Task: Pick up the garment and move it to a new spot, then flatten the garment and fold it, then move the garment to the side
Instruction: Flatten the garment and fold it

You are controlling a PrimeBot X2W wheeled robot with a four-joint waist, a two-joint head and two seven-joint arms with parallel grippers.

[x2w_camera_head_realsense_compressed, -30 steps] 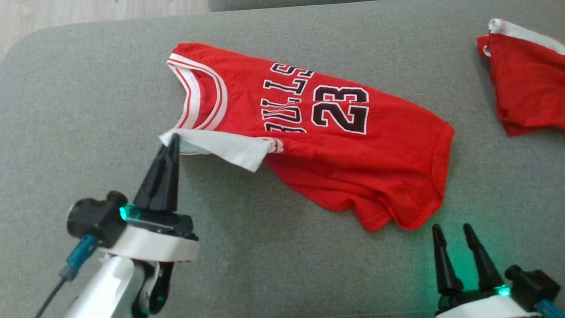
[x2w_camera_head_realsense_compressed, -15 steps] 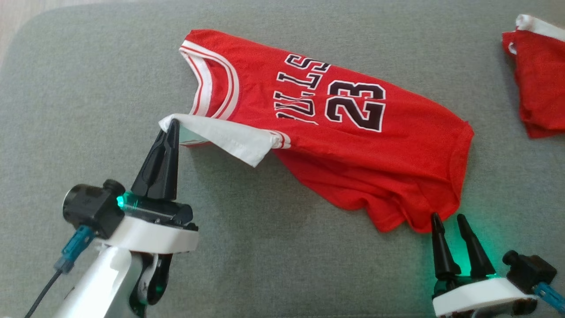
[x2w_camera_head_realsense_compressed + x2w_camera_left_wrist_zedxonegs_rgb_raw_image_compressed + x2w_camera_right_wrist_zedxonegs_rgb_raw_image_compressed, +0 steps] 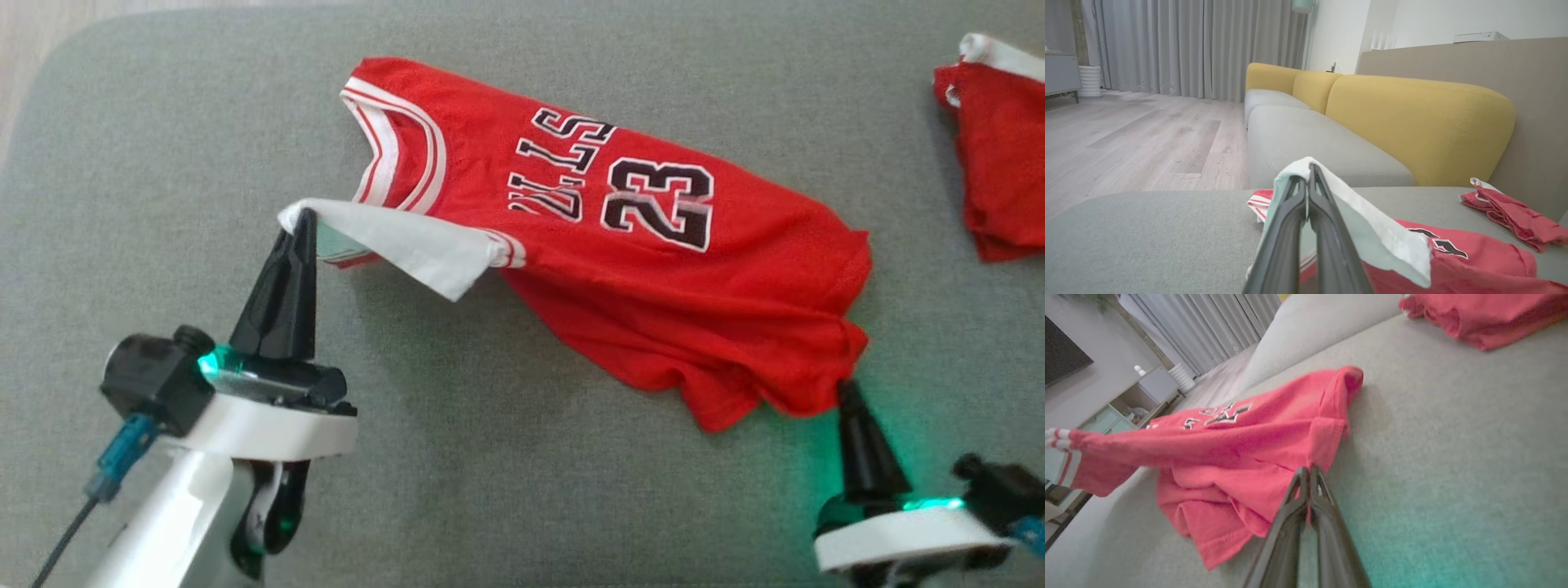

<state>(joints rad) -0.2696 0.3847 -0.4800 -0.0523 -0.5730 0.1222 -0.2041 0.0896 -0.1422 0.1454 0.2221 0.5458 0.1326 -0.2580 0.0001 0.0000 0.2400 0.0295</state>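
1. Garment: red mesh-knit jersey with white-and-red striped neck trim and a black "23" print. It lies diagonally across the grey cushion, its near half bunched in soft folds.
2. Left gripper: fingers pressed together, pinching a shoulder corner turned to its white inner face and held up off the cushion.
3. Right gripper: fingers closed tight on the near hem corner.
4. Cushion: coarse woven cloth with a rounded left edge; wood floor beyond it.
5. Second red garment: crumpled, well apart at far right. Bare cushion lies around both grippers.
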